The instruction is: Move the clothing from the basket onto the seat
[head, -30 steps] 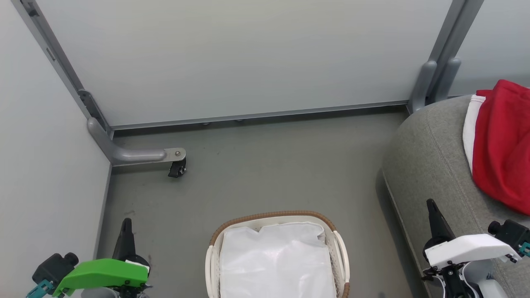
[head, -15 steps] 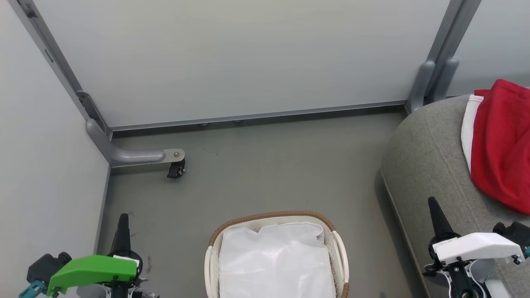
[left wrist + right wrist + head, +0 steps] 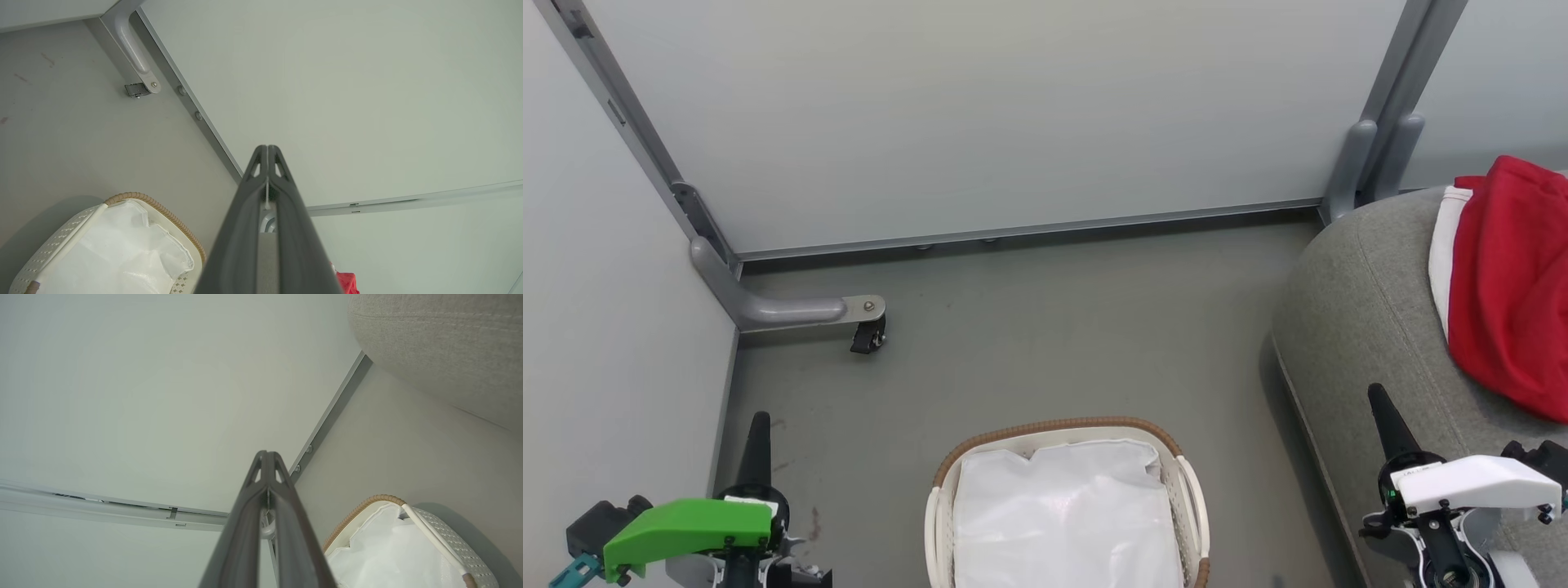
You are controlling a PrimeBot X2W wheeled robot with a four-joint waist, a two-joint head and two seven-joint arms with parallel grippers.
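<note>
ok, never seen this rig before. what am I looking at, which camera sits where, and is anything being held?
It is a wheeled robot with two arms. The wide picture comes from its head camera, looking down. In it the left gripper, under a green cover, sits lower left, and the right gripper, under a white cover, sits lower right. The other two pictures come from a camera on each wrist, looking along that arm's own dark fingers. Both pairs are pressed shut and hold nothing. On the grey floor stands a white basket with a brown woven rim and a white liner inside. The red-and-white clothing lies on the grey seat at the right.
</note>
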